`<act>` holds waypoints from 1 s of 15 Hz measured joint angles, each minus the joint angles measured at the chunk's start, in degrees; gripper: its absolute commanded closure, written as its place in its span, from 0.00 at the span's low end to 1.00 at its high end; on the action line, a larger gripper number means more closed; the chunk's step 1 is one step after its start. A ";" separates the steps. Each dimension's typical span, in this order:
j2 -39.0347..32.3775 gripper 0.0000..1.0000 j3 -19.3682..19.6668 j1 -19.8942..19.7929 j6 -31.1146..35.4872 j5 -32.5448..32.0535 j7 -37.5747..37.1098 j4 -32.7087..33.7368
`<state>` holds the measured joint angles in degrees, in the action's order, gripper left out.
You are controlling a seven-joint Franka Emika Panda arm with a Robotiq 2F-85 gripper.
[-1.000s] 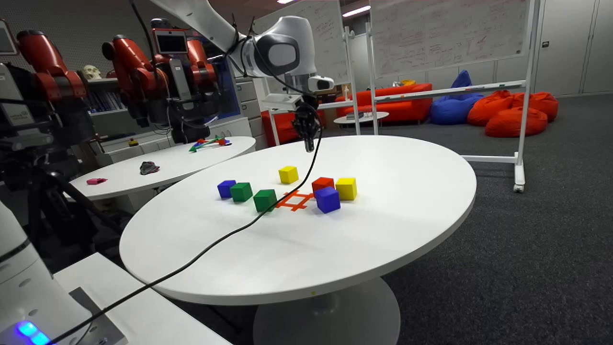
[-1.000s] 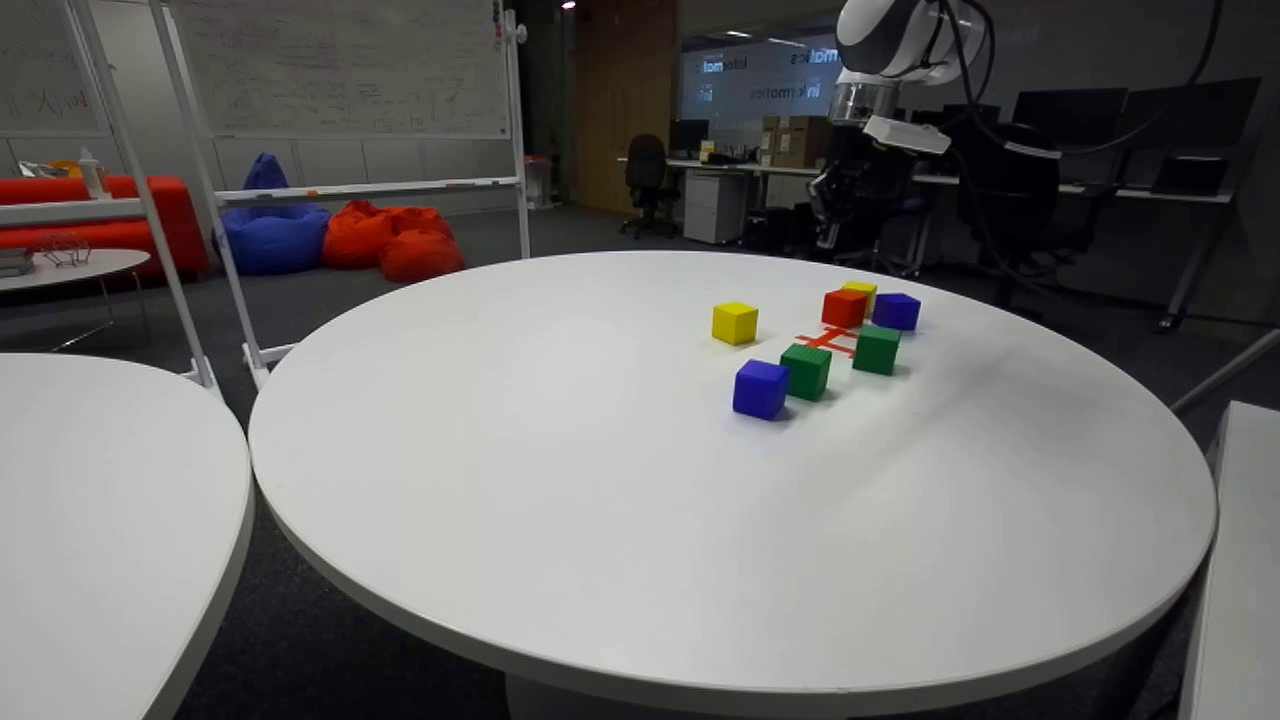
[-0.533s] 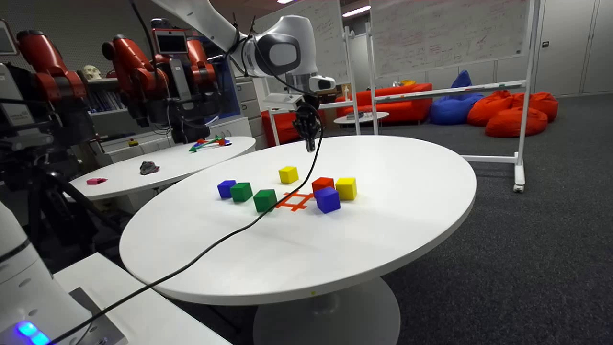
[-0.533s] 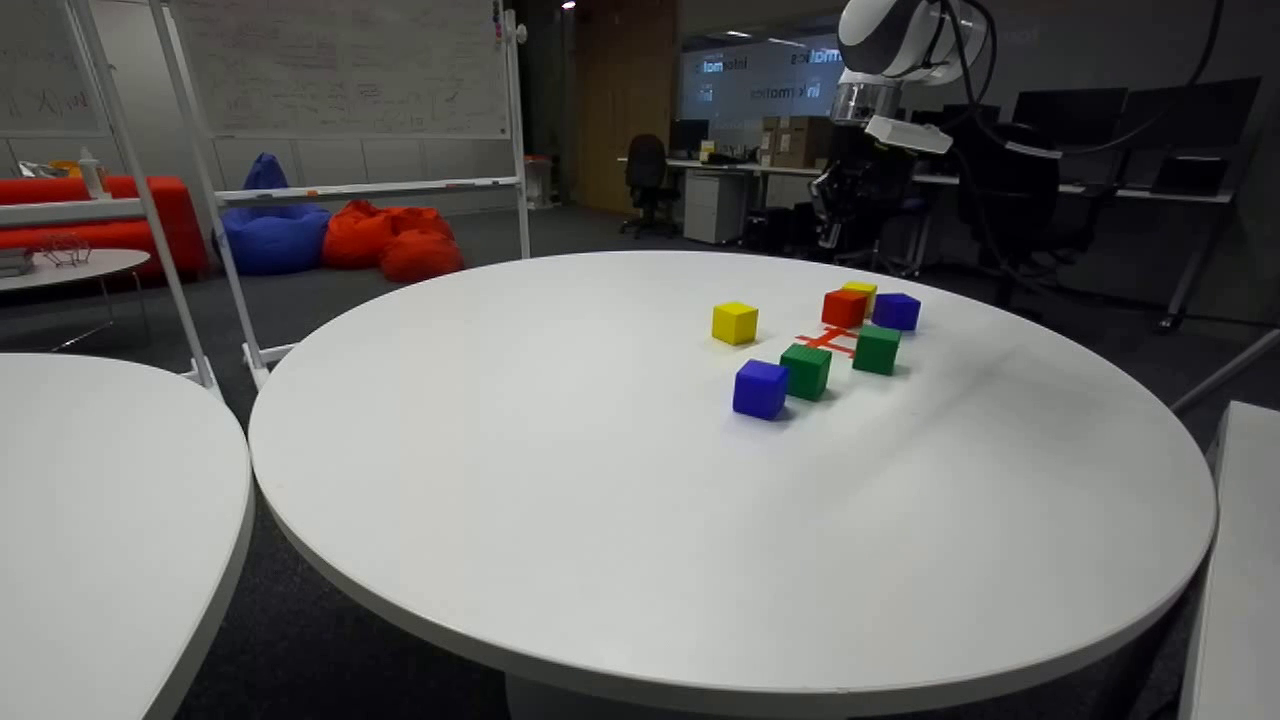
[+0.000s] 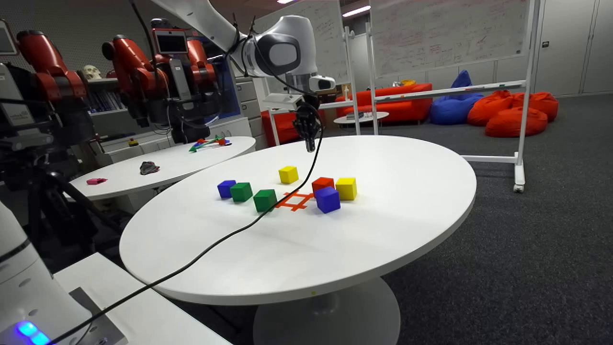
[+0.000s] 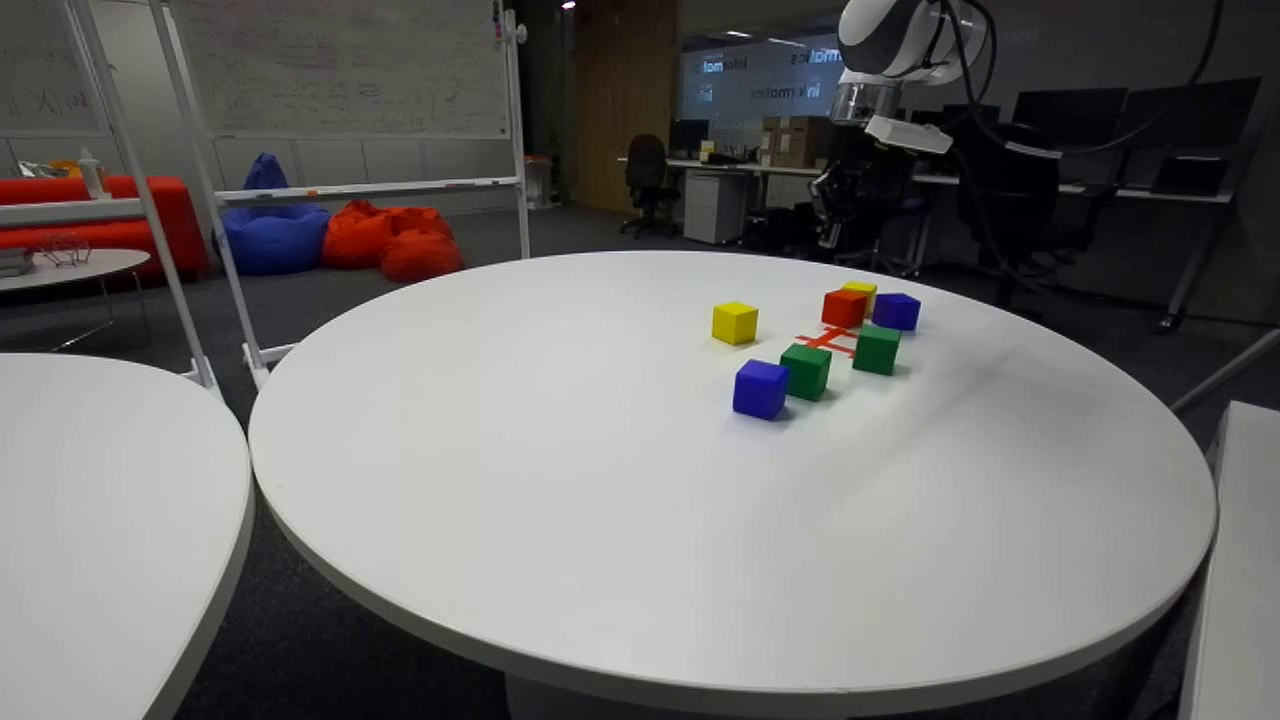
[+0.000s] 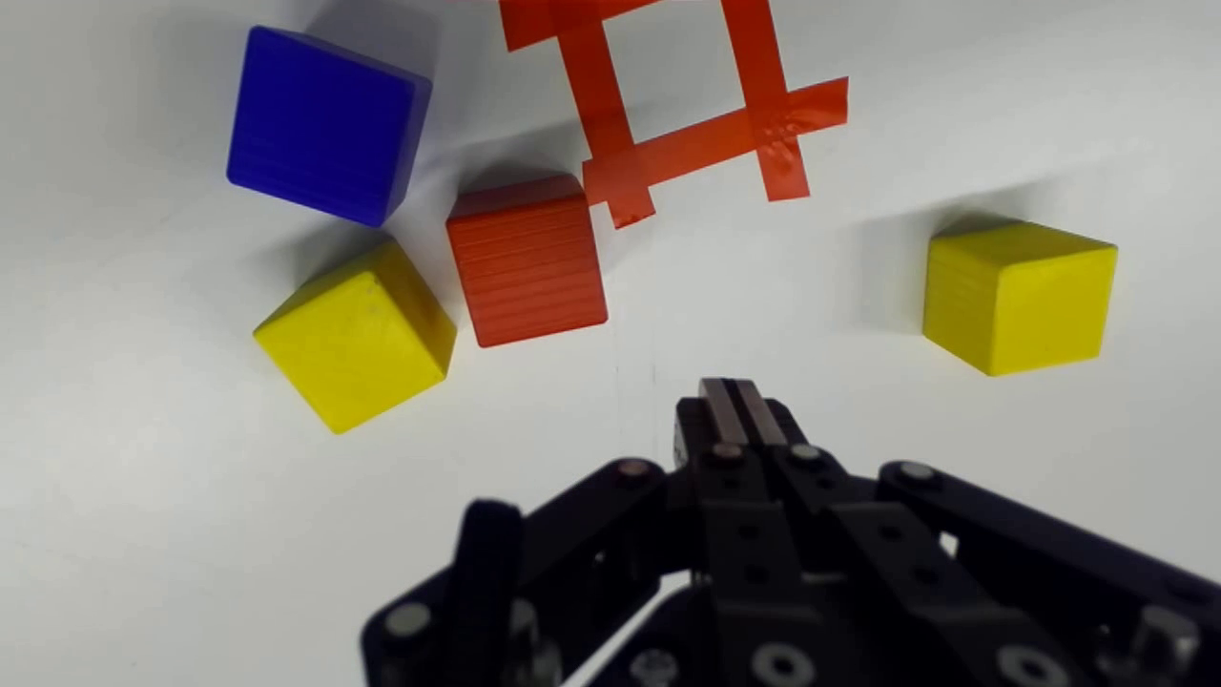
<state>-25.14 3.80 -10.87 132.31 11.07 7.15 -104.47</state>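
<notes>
Wrist view: your end effector (image 7: 739,410) hangs with its jaws together, empty; just beside the red tape grid (image 7: 701,145), the red cube (image 7: 529,272) should be light and stiff, best pinched across opposite upright sides.

You have a wide lane between the red cube (image 7: 530,270) and the lone yellow cube (image 7: 1023,296); the red tape (image 7: 701,147) lies flat. Beside the red cube, a second yellow cube (image 7: 358,343) and a blue cube (image 7: 324,126) leave you narrow slots. In both exterior views, another blue cube (image 6: 760,390) crowds a green cube (image 6: 808,372), obstructing you there.
</notes>
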 measured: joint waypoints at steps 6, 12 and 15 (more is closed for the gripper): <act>-0.69 1.00 0.51 0.01 0.00 -1.37 -0.18 0.26; -5.66 1.00 1.88 -0.22 -0.43 -1.62 -0.44 4.13; -8.07 1.00 2.12 -0.25 -0.99 -2.03 -0.68 6.29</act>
<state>-33.21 5.92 -11.12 131.32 9.04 6.46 -98.18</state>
